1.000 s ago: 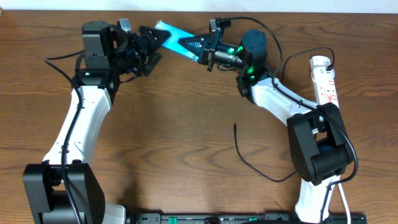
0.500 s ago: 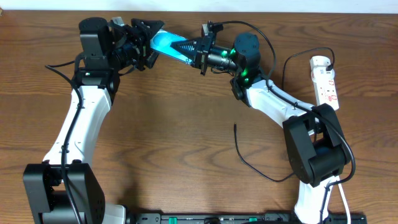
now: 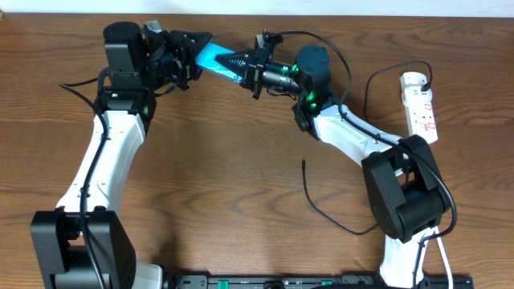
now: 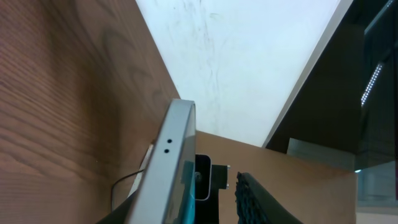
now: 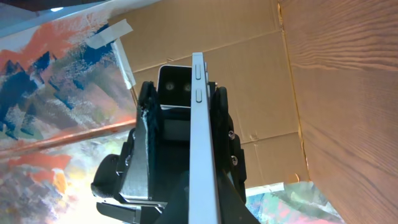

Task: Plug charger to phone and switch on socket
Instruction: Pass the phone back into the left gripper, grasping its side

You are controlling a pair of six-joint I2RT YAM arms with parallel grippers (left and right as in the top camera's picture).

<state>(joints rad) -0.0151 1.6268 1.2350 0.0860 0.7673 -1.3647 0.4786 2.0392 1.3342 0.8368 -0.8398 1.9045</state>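
Overhead: the phone (image 3: 210,54), its screen bright cyan, is held above the table (image 3: 241,160), well left of the socket (image 3: 420,103). The right gripper (image 3: 238,62) is clamped on the phone's end nearer the socket. The left gripper (image 3: 186,56) has its jaws spread around the far end. The charger (image 3: 304,181) lies loose, left of the socket.

Left wrist: the phone's silver rim shows edge-on with two small holes, and a ribbed finger (image 4: 252,199) stands apart from it.

Right wrist: the rim shows two side buttons, with dark fingers pressed on both faces.
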